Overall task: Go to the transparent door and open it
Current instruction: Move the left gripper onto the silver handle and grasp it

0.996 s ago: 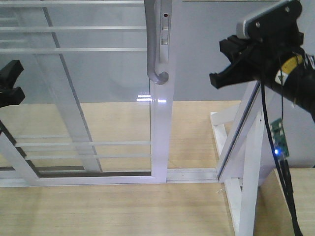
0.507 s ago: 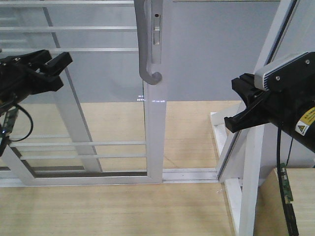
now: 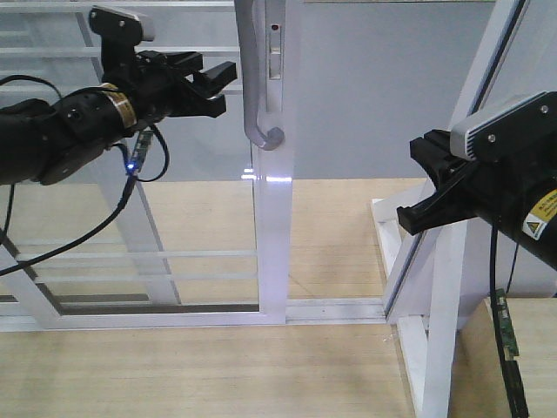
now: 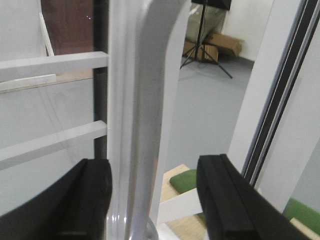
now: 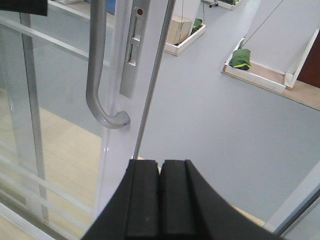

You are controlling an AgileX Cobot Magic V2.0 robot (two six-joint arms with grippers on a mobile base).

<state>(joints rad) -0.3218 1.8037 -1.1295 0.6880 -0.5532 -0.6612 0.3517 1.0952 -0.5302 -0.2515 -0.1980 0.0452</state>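
Handle (image 3: 251,87) near left end effector (image 3: 224,87), fingers (image 4: 227,200) spread

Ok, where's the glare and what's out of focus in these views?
Front view: bright glare spot on the transparent door frame below the handle. Left wrist view: the open left pincer, close to the handle, is blurred. Right wrist view: handle in focus above the shut right pincer.

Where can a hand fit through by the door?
Free: the open gap between the transparent door and the slanted white frame, above the floor rail. Crowded: around the pull handle, where the open left gripper hovers.
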